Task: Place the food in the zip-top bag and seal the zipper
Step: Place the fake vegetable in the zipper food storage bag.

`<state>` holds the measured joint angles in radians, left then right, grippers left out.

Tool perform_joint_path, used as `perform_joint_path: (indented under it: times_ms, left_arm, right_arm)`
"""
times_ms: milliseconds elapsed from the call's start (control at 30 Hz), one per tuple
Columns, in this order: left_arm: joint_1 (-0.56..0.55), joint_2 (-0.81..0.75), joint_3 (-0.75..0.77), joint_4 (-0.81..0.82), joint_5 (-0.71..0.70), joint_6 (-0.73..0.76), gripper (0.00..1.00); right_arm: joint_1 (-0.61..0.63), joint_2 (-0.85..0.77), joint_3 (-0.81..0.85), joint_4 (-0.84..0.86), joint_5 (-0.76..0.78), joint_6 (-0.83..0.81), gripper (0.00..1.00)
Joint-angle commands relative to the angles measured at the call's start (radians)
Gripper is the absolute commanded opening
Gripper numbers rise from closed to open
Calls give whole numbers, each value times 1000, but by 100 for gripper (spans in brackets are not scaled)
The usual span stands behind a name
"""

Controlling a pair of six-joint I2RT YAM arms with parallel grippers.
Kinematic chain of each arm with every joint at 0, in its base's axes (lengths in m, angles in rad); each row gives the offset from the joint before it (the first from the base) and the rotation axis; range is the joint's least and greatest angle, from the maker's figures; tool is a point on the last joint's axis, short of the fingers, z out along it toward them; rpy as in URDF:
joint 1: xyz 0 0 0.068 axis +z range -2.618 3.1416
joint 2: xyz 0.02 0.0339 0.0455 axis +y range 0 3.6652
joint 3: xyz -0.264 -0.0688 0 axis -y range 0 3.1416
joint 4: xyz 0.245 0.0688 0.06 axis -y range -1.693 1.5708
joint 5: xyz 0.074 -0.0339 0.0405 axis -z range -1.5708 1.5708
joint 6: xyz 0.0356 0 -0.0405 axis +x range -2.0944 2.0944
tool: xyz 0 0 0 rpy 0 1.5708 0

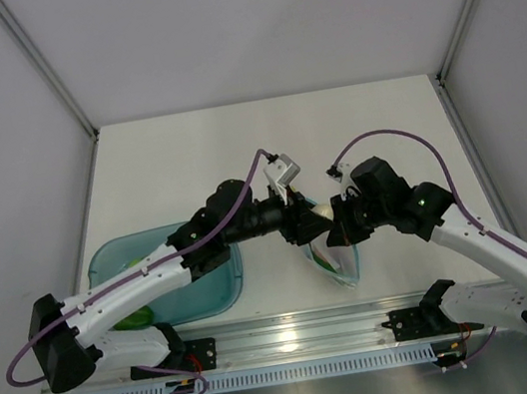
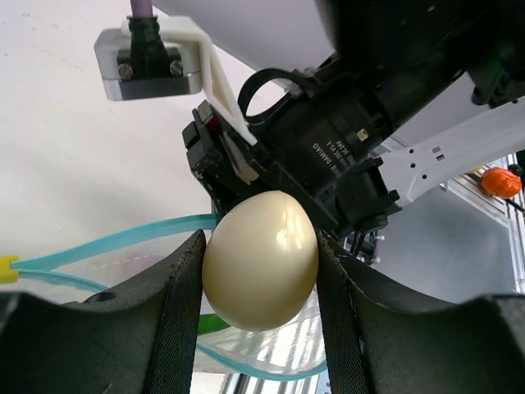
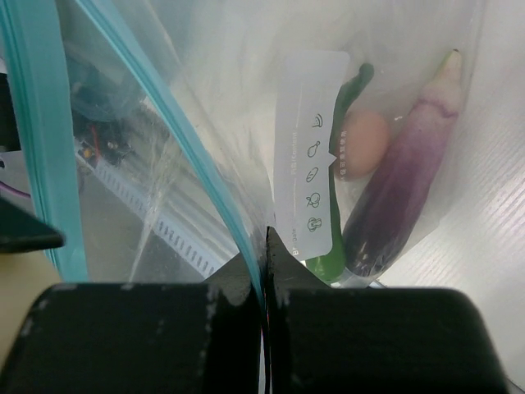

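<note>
Top external view first: both arms meet near the middle of the white table (image 1: 236, 151), just right of the translucent teal rounded tray (image 1: 208, 287). The left gripper (image 1: 310, 218) carries something pale. The clear floppy zip-top bag (image 1: 341, 263) hangs beneath the right gripper (image 1: 335, 232), and its contents are hard to read from up here. Something green (image 1: 137, 319) lies in the tray, half hidden by the left arm.

Left wrist camera settles the pale thing: a cream egg-shaped toy (image 2: 261, 258), clamped between the two black fingers (image 2: 176, 316), with both pads against its sides. Just behind it runs the bag's light-blue zipper strip (image 2: 123, 239), the two sides of the mouth standing apart.

Right wrist camera gives what neither other view does. The jaws are pressed tight together, pinching the bag's light-blue strip itself. Deep inside the bag lie a purple eggplant (image 3: 402, 197), a long green vegetable (image 3: 351, 86) and a small peach-orange round piece (image 3: 363, 144), next to a white printed label (image 3: 305, 156).
</note>
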<state>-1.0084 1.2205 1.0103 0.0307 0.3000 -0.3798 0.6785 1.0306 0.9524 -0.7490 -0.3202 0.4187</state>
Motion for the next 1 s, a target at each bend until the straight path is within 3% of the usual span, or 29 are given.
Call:
perform_joint_path:
  times_ms: [0, 133, 167, 200, 400, 433, 533, 733, 833, 967]
  left_arm:
    - [-10, 7, 21, -2, -12, 28, 1]
    - [-12, 2, -1, -8, -44, 22, 1]
    - [-12, -3, -6, -6, -45, 24, 7]
    - [-12, -12, -6, -8, -59, 24, 23]
    - [-12, -39, -19, -8, -73, 33, 57]
    - [-12, -45, -21, -5, -70, 33, 71]
    - [-12, -52, -24, -6, -68, 36, 82]
    - [-12, -94, -58, 17, -97, 35, 98]
    - [-12, -116, -76, 17, -159, 16, 99]
    - [-9, -162, -82, -26, -341, -42, 99]
  right_arm:
    - [-4, -15, 42, -10, 0, 12, 0]
    - [-4, -14, 43, -6, -6, 15, 0]
    - [-5, -15, 43, -6, -8, 15, 0]
    - [-5, -15, 43, -6, -8, 14, 0]
    - [-5, -24, 32, -3, -5, 8, 0]
    - [-5, -29, 29, -1, -10, 3, 0]
    - [-5, -62, 16, 13, -3, -12, 0]
    - [-5, -69, 8, 8, 26, -26, 0]
    - [-5, -63, 2, 13, 17, -23, 0]
    - [-5, -56, 8, -1, 18, -24, 0]
